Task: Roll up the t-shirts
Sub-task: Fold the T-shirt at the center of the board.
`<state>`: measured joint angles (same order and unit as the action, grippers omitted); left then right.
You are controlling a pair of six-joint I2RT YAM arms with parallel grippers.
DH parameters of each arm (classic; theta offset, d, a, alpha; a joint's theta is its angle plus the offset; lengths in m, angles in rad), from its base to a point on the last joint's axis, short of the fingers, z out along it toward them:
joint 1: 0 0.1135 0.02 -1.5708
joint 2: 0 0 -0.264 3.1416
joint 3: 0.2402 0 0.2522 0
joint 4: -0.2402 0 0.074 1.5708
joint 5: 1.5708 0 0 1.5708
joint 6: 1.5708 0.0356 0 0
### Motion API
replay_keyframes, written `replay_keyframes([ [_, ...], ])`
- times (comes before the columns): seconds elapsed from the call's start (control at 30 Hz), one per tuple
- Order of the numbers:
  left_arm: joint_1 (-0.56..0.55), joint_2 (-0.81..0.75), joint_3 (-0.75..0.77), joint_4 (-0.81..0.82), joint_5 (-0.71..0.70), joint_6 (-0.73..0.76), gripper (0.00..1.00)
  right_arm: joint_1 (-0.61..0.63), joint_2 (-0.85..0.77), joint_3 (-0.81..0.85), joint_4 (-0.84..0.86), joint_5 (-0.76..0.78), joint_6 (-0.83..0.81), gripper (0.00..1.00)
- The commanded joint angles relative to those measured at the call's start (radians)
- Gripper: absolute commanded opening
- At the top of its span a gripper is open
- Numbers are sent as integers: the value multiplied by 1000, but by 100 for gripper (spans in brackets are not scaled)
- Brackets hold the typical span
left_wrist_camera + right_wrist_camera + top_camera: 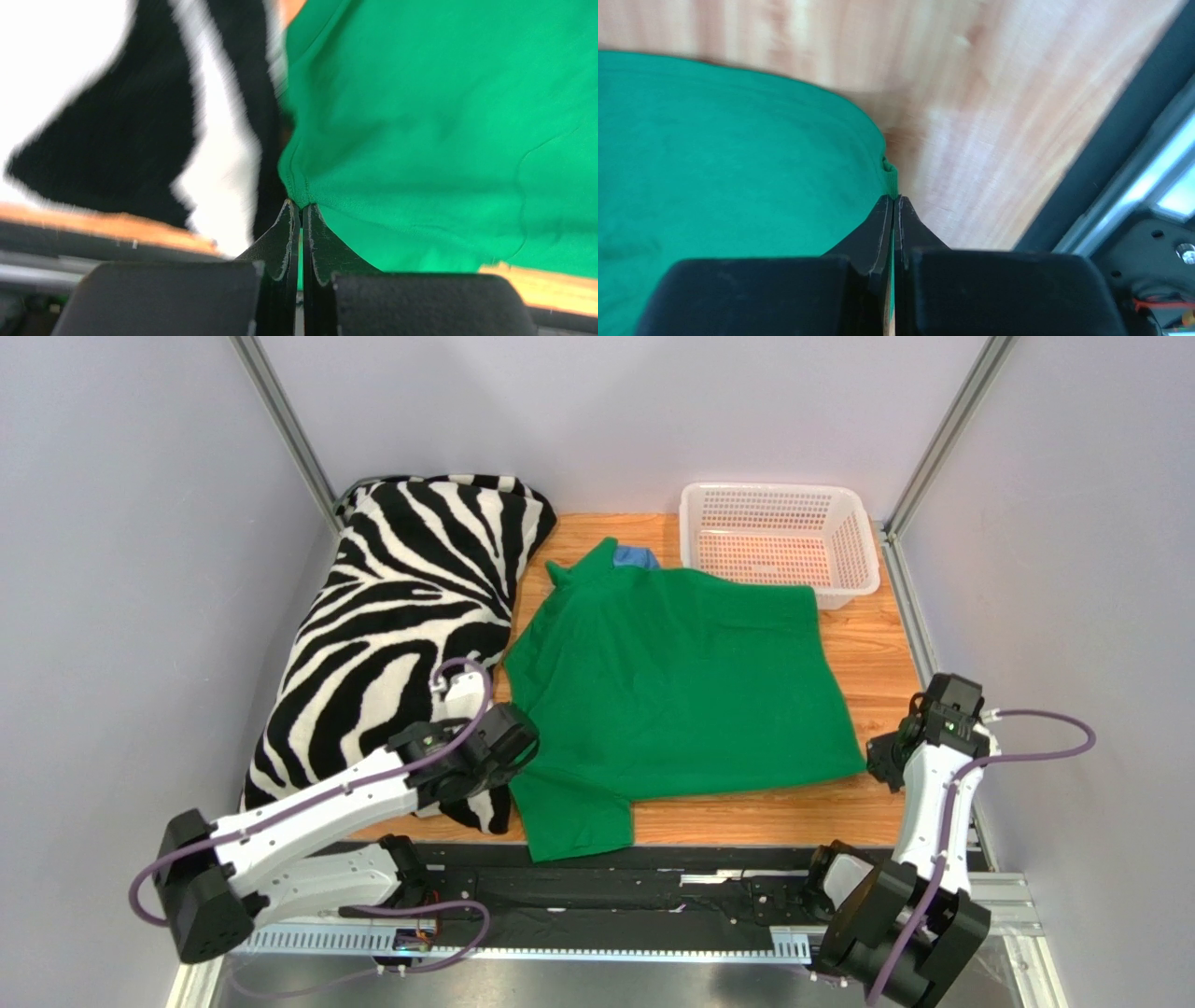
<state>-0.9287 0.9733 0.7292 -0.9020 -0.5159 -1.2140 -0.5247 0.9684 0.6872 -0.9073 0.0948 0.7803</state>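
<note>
Shirt [673, 672] lies spread on the surface [863, 658], left claw [302, 210] and right claw [894, 203] each pinched shut on an edge, rolling apparently awaiting their matched pull.

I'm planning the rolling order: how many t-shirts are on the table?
1. The green t-shirt lies spread on the wooden table, right of the zebra pillow. Another could be hidden beneath it.

On the surface [859, 661] the t-shirt [673, 686] lies centrally, pillow [393, 616] against its left, basket [852, 560] behind its far right corner, left end effector [522, 737] at its left edge, right end effector [878, 758] at its near right corner.
</note>
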Motion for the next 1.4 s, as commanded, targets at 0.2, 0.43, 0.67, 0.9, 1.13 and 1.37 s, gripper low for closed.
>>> replay_keyframes([
  [0.2, 172, 344, 323, 212, 43, 353, 0, 210, 326, 314, 156, 34, -119, 0],
  [0.43, 313, 496, 409, 229, 157, 398, 0, 272, 548, 461, 191, 59, -135, 0],
  [0.67, 378, 518, 412, 227, 208, 413, 0, 284, 661, 534, 202, 98, -138, 0],
  [0.9, 410, 476, 383, 212, 208, 412, 0, 282, 671, 537, 222, 126, -145, 0],
  [1.13, 429, 433, 362, 189, 185, 403, 0, 284, 656, 537, 252, 82, -161, 0],
  [1.37, 439, 470, 365, 206, 191, 407, 0, 321, 699, 583, 263, 62, -182, 0],
])
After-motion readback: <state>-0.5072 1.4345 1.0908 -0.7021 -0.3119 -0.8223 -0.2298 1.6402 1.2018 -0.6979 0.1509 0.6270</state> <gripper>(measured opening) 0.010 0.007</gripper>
